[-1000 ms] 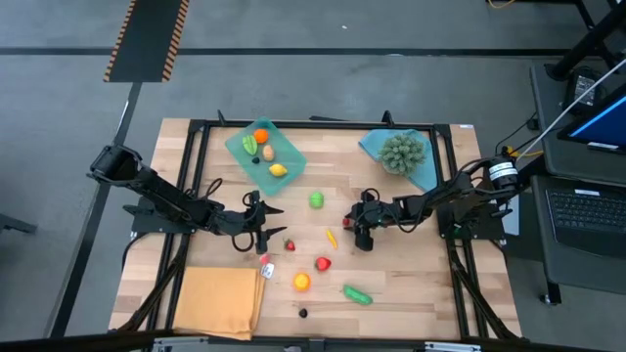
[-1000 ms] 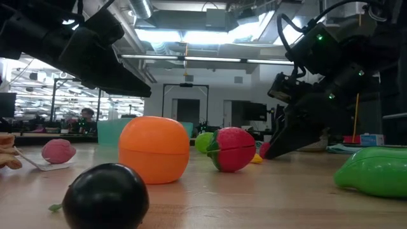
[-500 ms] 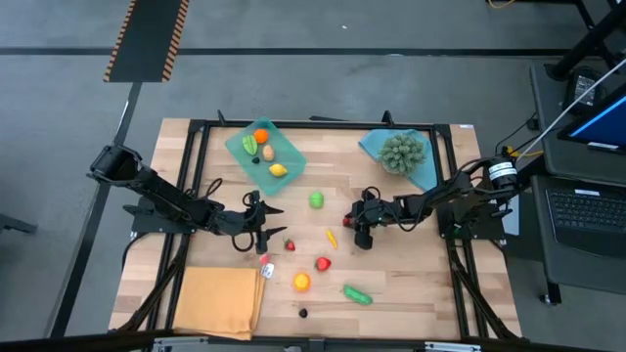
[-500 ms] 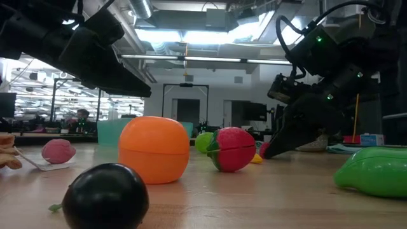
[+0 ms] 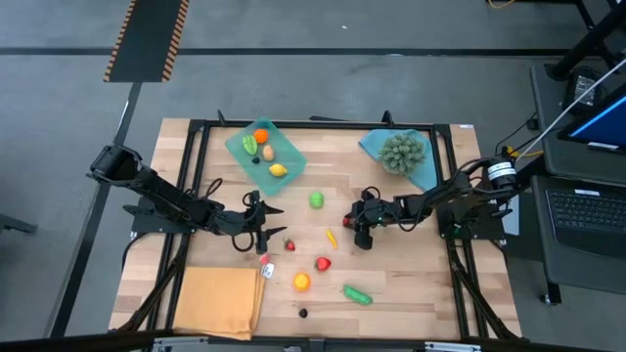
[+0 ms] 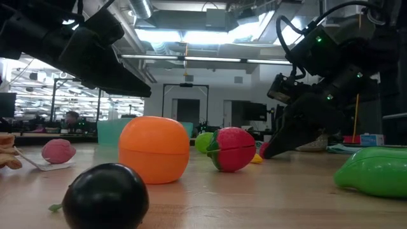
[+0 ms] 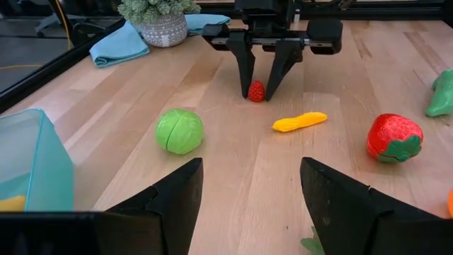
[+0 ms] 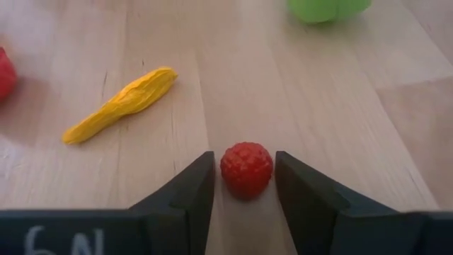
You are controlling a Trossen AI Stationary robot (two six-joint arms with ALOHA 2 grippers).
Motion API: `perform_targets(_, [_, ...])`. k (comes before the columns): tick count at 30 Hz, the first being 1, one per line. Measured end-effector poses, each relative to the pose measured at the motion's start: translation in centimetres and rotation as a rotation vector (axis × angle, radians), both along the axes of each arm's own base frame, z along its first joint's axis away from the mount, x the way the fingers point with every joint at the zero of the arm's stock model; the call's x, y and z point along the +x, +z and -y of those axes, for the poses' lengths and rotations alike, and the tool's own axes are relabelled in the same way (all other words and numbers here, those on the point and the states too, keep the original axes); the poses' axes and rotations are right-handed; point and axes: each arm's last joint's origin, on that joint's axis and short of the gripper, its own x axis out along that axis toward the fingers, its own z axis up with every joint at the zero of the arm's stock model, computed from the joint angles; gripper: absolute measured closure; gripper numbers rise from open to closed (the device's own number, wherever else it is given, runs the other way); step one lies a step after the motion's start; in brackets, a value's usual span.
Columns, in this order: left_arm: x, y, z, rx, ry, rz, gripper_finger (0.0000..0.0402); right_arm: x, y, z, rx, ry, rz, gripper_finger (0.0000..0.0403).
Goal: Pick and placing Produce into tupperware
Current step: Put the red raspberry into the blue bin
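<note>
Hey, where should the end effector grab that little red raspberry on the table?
Across its widest middle, coming down from above. The raspberry is small, round and sits alone on the wood, and the right end effector already has one open finger on each side. Closing there should likely hold it without rolling.

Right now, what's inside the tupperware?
The teal tupperware holds an orange fruit, a green piece, a tan piece and a yellow lemon. Anything beneath them is hidden.

A lab: concrete floor (image 5: 323, 59), laptop cart (image 5: 585, 186), ceiling strip lights (image 6: 191, 37).
</note>
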Motion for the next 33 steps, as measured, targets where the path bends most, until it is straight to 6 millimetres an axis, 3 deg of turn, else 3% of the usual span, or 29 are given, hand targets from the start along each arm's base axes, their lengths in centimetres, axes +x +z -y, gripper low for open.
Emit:
perform_targets(11, [0.00,0.00,0.00,0.000,0.000,0.000,0.0173,0.07,0.05,-0.03,0.003,0.005,0.007,0.0253])
perform_targets(20, [0.00,0.00,-0.01,0.000,0.000,0.000,0.0173,0.11,0.10,-0.05,-0.007,0.016,0.011,0.0300])
perform_targets(33, [0.00,0.00,-0.01,0.000,0.001,0.000,0.0173,0.33,0.56,-0.05,-0.036,0.061,0.054,0.0305])
